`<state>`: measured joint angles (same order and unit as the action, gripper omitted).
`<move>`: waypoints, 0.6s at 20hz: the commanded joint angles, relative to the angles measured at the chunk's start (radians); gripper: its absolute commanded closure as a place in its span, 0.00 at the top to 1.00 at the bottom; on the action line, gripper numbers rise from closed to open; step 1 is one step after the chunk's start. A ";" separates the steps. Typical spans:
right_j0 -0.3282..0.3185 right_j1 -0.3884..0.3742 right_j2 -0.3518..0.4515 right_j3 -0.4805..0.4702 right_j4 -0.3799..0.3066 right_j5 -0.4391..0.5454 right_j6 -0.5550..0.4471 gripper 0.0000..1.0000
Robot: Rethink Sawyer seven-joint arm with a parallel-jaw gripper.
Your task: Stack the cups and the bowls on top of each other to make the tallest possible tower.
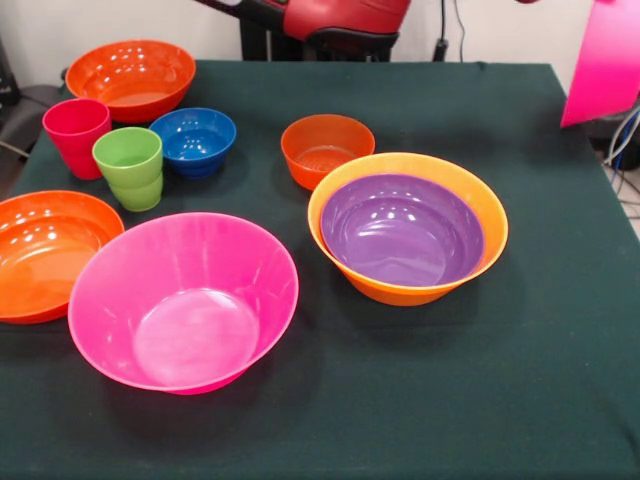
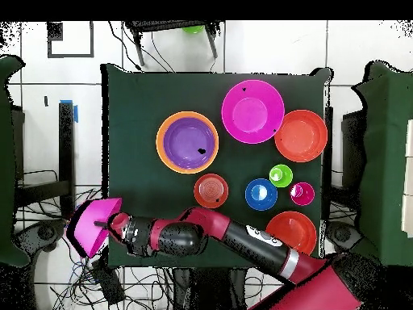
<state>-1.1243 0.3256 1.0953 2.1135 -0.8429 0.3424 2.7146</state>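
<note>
A purple bowl (image 1: 403,229) sat nested in the large orange bowl (image 1: 470,195) right of centre in the front view; a hot pink bowl (image 1: 183,300) stood upright at lower left, beside a red-orange bowl (image 1: 45,254); red cup (image 1: 76,136) and green cup (image 1: 129,167) clustered upper left by the blue bowl (image 1: 194,140); overhead, the gripper (image 2: 103,223) at lower left carried a second pink bowl (image 2: 87,226) off the table's edge; its jaws' opening could not be told.

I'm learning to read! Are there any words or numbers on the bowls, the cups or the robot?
None can be read.
The bowls, such as the pink bowl and purple bowl, are plain.
The red cup and green cup are plain too.
The robot arm has a small white mark, too small to read.
</note>
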 commanded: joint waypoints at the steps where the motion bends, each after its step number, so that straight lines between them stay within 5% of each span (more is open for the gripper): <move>1: -0.006 0.001 0.013 -0.167 0.043 0.162 -0.385 0.00; 12: -0.058 0.055 -0.042 -0.240 0.066 0.254 -0.572 0.00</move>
<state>-1.1904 0.3363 1.0995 2.0600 -0.7934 0.4764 2.4939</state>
